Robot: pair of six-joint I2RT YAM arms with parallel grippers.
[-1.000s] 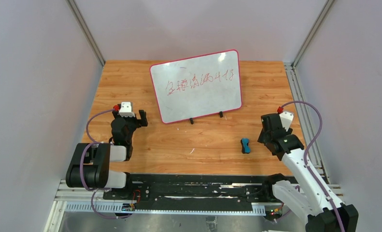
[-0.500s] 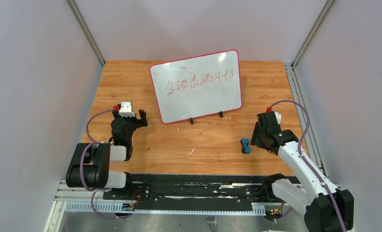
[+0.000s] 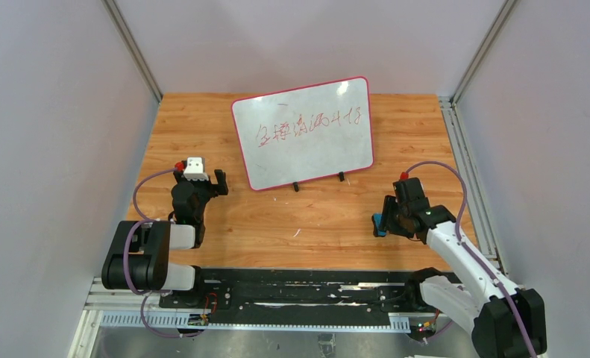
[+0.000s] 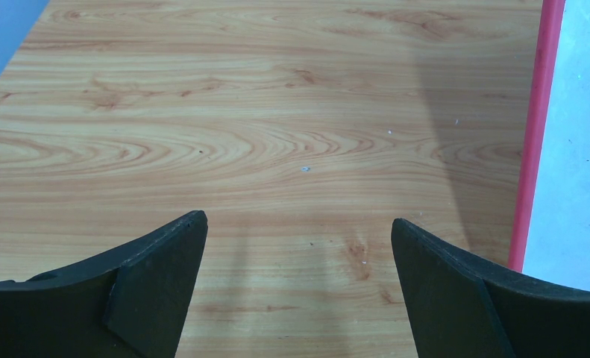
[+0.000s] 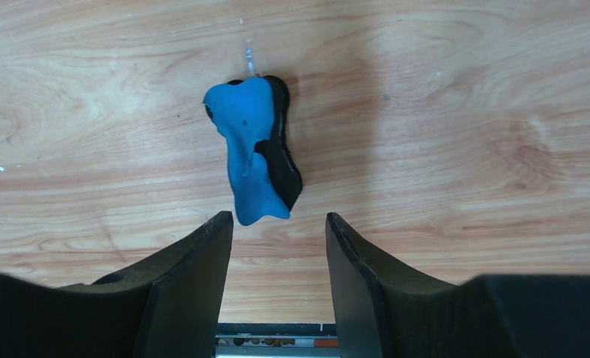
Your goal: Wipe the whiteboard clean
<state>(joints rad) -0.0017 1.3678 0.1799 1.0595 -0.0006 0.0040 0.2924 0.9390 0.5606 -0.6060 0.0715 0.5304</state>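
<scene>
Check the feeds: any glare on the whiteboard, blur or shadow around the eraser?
Top view: small glare spot in the upper right corner of the whiteboard, writing legible. Right wrist view: eraser sharp, shadow to its right. Left wrist view: sharp, faint shadow on the table beside the whiteboard.

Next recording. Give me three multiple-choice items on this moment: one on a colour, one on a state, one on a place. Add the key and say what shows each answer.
1. The writing on the whiteboard is: A black; B red; C green.
2. The left tool is: A shut on a pen; B open and empty; C shut on a cloth.
3. The eraser lies: A against the whiteboard's feet; B under the left tool; C on the table, just ahead of the right tool.

Key: B, because red strokes cross the white face. B, because its jaws stand wide apart with only wood between them. C, because the right wrist view shows it flat on the wood, just beyond that tool's parted jaws.
</scene>
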